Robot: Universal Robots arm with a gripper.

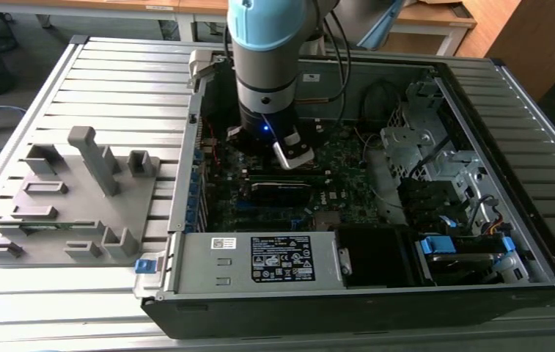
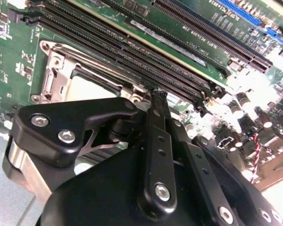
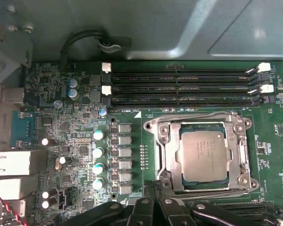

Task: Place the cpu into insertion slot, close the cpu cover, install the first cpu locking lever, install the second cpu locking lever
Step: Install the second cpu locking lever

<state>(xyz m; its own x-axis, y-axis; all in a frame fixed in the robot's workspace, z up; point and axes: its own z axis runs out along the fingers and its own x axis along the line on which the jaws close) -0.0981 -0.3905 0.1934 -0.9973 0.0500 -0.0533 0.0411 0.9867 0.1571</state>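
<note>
Over the open computer case, in the exterior view, the arm reaches straight down with the gripper (image 1: pixel 294 154) hanging close above the green motherboard (image 1: pixel 341 158). The socket area is tucked under the wrist there, so I can't pick out the chip from this angle.

Second wrist view next: the black fingers (image 2: pixel 158 101) come together to one narrow tip with nothing between them, so pinched shut and empty as far as I can see. The insertion slot (image 2: pixel 80 84) sits just beyond and to one side of that tip, right beside the long memory slots (image 2: pixel 146 47).

First wrist view is the clearest. The cpu (image 3: pixel 203 156) is lying flat in the socket, silver top up, and the cpu cover (image 3: pixel 165 150) frames it, looking laid down around the chip. The finger linkage (image 3: pixel 155 207) pokes in right at the socket's near edge, so the gripper is basically at the rim, socket dead ahead of it.
</note>
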